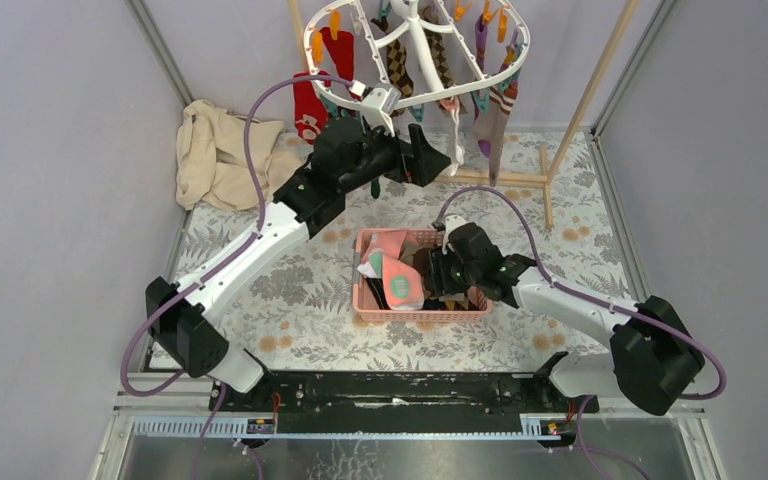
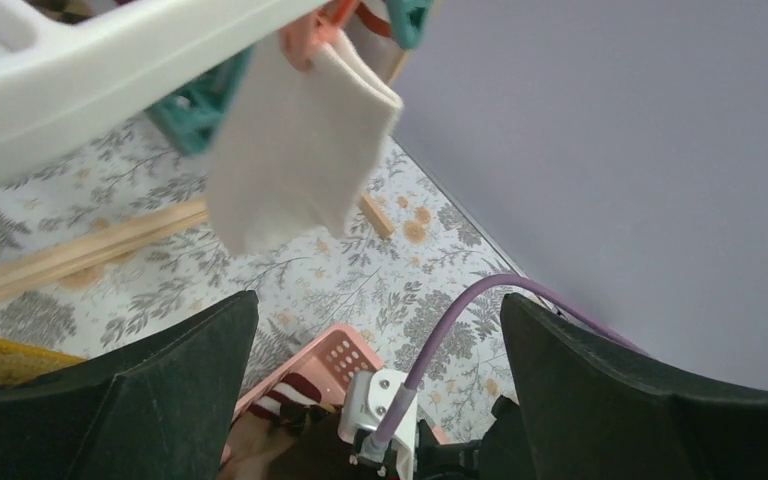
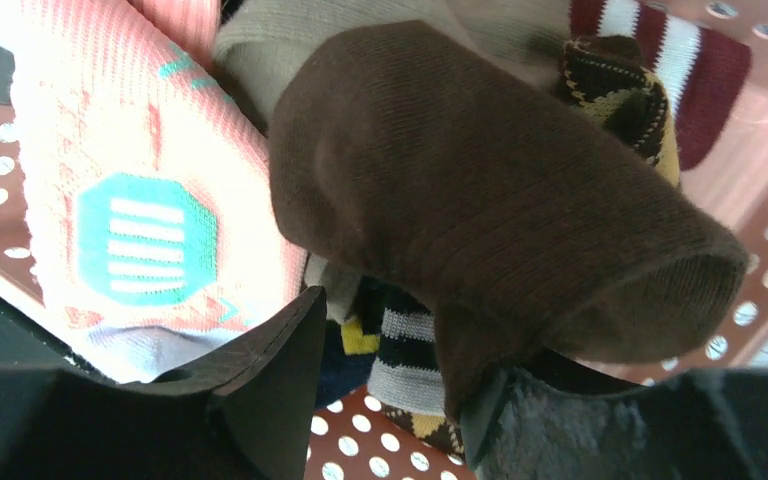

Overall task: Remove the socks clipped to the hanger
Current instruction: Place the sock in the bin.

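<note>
The white oval hanger (image 1: 415,52) hangs at the top of the overhead view, with several socks (image 1: 309,108) clipped round its rim. My left gripper (image 1: 438,160) is raised just under it, jaws wide open and empty. In the left wrist view a pale sock (image 2: 300,150) dangles from an orange clip (image 2: 305,40) on the hanger rim (image 2: 90,70), above and beyond my open left gripper (image 2: 378,300). My right gripper (image 3: 390,400) is down in the pink basket (image 3: 760,130), jaws apart. A brown sock (image 3: 480,200) lies loose over its right finger (image 3: 600,430).
The pink basket (image 1: 390,312) at mid-table holds several dropped socks, among them a pink one with a teal patch (image 3: 150,230). A beige cloth (image 1: 215,155) lies at the back left. The wooden pole frame (image 1: 590,90) stands at the back right.
</note>
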Motion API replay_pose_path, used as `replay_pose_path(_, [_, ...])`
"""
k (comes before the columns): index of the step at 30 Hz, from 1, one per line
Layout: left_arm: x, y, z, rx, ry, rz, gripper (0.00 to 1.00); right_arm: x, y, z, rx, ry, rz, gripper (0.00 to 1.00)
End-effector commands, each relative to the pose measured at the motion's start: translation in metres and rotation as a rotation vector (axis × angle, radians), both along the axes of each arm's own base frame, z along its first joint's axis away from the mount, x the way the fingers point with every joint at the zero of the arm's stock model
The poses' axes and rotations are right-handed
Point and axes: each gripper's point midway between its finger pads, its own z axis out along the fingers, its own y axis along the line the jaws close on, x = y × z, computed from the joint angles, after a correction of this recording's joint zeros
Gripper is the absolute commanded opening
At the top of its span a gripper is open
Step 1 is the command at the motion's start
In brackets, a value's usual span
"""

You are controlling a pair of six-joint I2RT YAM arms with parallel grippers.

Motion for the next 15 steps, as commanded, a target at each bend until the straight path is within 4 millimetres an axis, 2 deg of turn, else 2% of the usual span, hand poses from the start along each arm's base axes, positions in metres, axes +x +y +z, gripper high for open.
replay_pose_path(1, [-0.011, -0.026, 0.006, -0.020, -0.105, -0.176, 0.99, 0.004, -0.012, 0.030, -0.015, -0.075, -0.045, 0.58])
replay_pose_path(3, [-0.016, -0.035, 0.004, -0.033, -0.134, -0.243, 0.99, 0.004, -0.015, 0.043, -0.006, -0.099, -0.055, 0.63])
replay_pose_path(8, [-0.049, -0.056, 0.013, -0.126, -0.244, -0.497, 0.99, -0.001, -0.016, 0.072, 0.040, -0.137, -0.048, 0.67])
replay_pose_path(12, [-0.079, -0.060, 0.025, -0.217, -0.308, -0.678, 0.99, -0.005, -0.019, 0.089, 0.060, -0.163, -0.044, 0.75])
replay_pose_path(15, [-0.092, -0.059, 0.029, -0.253, -0.290, -0.778, 0.99, -0.004, -0.024, 0.098, 0.056, -0.186, -0.053, 0.77])
